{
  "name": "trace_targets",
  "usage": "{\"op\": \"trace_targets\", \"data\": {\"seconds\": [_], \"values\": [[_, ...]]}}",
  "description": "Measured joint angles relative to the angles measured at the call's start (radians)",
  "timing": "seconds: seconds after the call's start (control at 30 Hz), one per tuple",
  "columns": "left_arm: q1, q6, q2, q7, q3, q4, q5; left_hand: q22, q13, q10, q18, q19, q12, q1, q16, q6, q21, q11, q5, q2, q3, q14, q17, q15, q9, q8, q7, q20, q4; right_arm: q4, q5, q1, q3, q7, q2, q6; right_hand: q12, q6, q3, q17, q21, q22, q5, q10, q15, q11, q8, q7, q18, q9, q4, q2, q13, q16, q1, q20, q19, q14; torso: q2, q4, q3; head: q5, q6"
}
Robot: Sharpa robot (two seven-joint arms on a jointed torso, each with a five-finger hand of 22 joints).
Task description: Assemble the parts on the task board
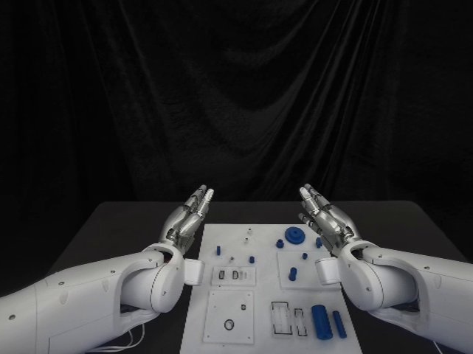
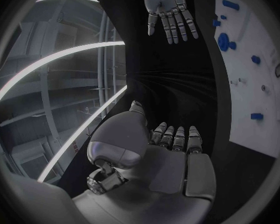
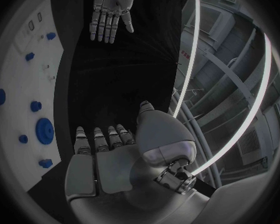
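My left hand's fingers (image 1: 199, 200) were extended straight and lay close side by side, holding nothing. My left hand (image 1: 186, 218) stood edge-up above the table (image 1: 108, 228), just beside the left edge of the task board (image 1: 260, 313), palm facing inward across the board. In the left wrist view the same hand (image 2: 159, 159) showed its fingers laid side by side, the thumb apart.

My right hand's fingers (image 1: 313, 200) were likewise straight, slightly fanned, and empty. My right hand (image 1: 327, 217) stood edge-up just beside the board's right edge, its palm facing the left hand. The right wrist view showed this hand (image 3: 124, 159) flat, with its thumb set apart.

The task board lay flat in the middle of the table, between both hands. A blue round part (image 1: 295, 236) sat near its far right corner. Two long blue parts (image 1: 327, 322) lay side by side near its near right corner. Smaller blue parts (image 1: 293, 273) were scattered over the board's middle.
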Motion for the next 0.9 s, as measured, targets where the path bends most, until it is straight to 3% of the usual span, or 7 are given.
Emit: {"op": "trace_targets", "data": {"seconds": [0.07,0.33,0.57,0.6,0.73,0.8,0.9], "values": [[0.016,0.055,0.002,0.02,-0.017,-0.005,0.014,0.0,0.0,0.0,0.02,0.0,0.0,0.031,0.0,0.006,0.0,0.0,0.005,0.008,-0.005,0.0,0.0,0.0,0.0,0.0,0.006,0.026,0.005,0.002,0.017,0.019,-0.02,0.002,-0.008,0.055,0.0,0.003,-0.002,0.0,0.0,0.0,0.0,0.0,0.01,0.009,0.0,-0.003,0.0,0.002,0.002,0.001,0.0,0.0,0.025,0.011,0.001,0.0,0.002,0.0011,0.0002,0.0,0.0],[0.066,0.278,0.01,0.067,-0.069,-0.021,0.074,0.0,0.0,0.0,0.02,0.0,0.0,0.048,0.0,0.034,0.0,0.001,0.026,0.012,0.003,0.004,0.0,0.015,0.005,0.006,0.014,0.054,0.012,0.008,0.087,0.08,-0.082,0.009,-0.035,0.283,0.0,0.018,-0.007,0.0,0.001,0.003,0.0,0.0,0.059,0.043,0.006,0.005,0.0,0.005,-0.004,-0.002,0.0,0.0,0.043,0.052,0.007,0.0,0.004,0.0023,0.0004,0.0,0.0],[0.076,0.38,0.012,0.08,-0.079,-0.03,0.097,0.0,0.0,0.0,0.02,0.001,0.0,0.084,0.0,0.077,0.0,-0.021,0.075,0.005,0.013,0.003,0.0,0.026,0.009,0.01,-0.001,0.067,0.009,0.007,0.118,0.094,-0.096,0.013,-0.043,0.392,0.0,0.043,-0.01,0.001,0.086,0.052,0.0,-0.002,0.098,0.056,0.011,0.026,0.0,0.01,-0.007,-0.004,0.0,0.0,0.066,0.069,0.118,0.002,0.004,0.0025,0.0003,-0.001,-0.001],[0.076,0.399,0.014,0.081,-0.079,-0.052,0.083,0.0,0.0,0.0,0.02,0.0,0.0,0.087,0.0,0.077,0.0,-0.021,0.079,0.008,0.013,0.001,0.0,0.028,0.009,0.01,-0.001,0.069,0.009,-0.005,0.115,0.094,-0.096,0.013,-0.046,0.413,0.0,0.043,-0.013,0.005,0.094,0.055,0.0,0.0,0.112,0.062,0.016,0.026,0.0,0.01,-0.01,-0.005,0.0,0.004,0.078,0.072,0.13,0.008,0.005,0.0029,0.0,-0.014,-0.02],[0.076,0.445,-0.011,0.085,-0.079,-0.144,0.027,0.0,0.001,0.005,0.019,0.001,0.0,0.123,0.0,0.106,0.0,-0.002,0.123,0.009,0.027,0.0,-0.001,0.036,0.011,0.012,0.008,0.084,0.012,-0.044,0.098,0.094,-0.097,0.022,-0.08,0.455,0.0,0.086,-0.01,0.065,0.194,0.099,0.049,0.0,0.158,0.103,0.037,0.06,-0.001,0.02,-0.046,-0.015,0.0,0.112,0.128,0.079,0.3,0.149,0.012,0.0057,-0.0036,-0.036,-0.065],[0.076,0.452,-0.016,0.086,-0.079,-0.146,0.009,0.001,0.002,0.015,0.019,0.007,0.0,0.149,0.0,0.115,0.0,0.009,0.153,0.009,0.035,0.001,-0.001,0.037,0.012,0.014,0.011,0.09,0.012,-0.044,0.089,0.094,-0.097,0.028,-0.076,0.458,0.073,0.171,0.0,0.145,0.333,0.153,0.115,0.051,0.166,0.177,0.071,0.096,-0.001,0.033,-0.07,-0.024,0.033,0.307,0.183,0.075,0.579,0.477,0.016,0.0086,-0.005,-0.04,-0.073],[0.075,0.457,-0.032,0.087,-0.08,-0.141,-0.017,0.004,0.006,0.023,0.019,0.009,0.0,0.156,0.0,0.119,0.0,0.016,0.173,0.008,0.04,0.0,-0.001,0.044,0.012,0.015,0.015,0.094,0.012,-0.035,0.068,0.094,-0.097,0.036,-0.075,0.455,0.162,0.247,0.007,0.148,0.365,0.158,0.143,0.103,0.163,0.228,0.105,0.118,-0.001,0.043,-0.086,-0.031,0.058,0.354,0.23,0.072,0.686,0.584,0.019,0.0099,-0.0067,-0.038,-0.084]]}}
